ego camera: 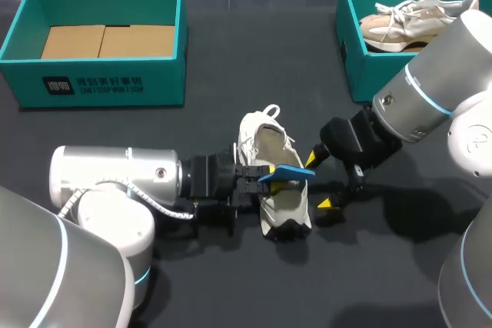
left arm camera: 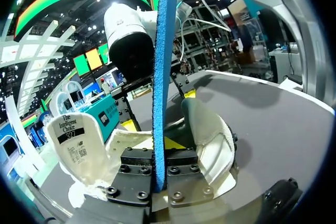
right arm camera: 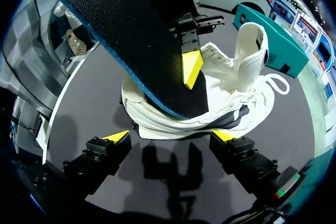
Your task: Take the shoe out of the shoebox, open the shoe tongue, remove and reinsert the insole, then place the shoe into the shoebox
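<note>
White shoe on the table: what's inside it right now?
The blue insole, clamped in the left tool, stands mostly out of the white shoe, one end at its opening. Insole and tool cover only part of the interior, and nothing else inside can be seen.

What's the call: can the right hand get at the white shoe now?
Probably yes. The right hand stands open just beside the white shoe, with only bare table between. The left hand holds the insole over the shoe's opening, so the side looks freer than the top.

White shoe, blue-and-black insole
</note>
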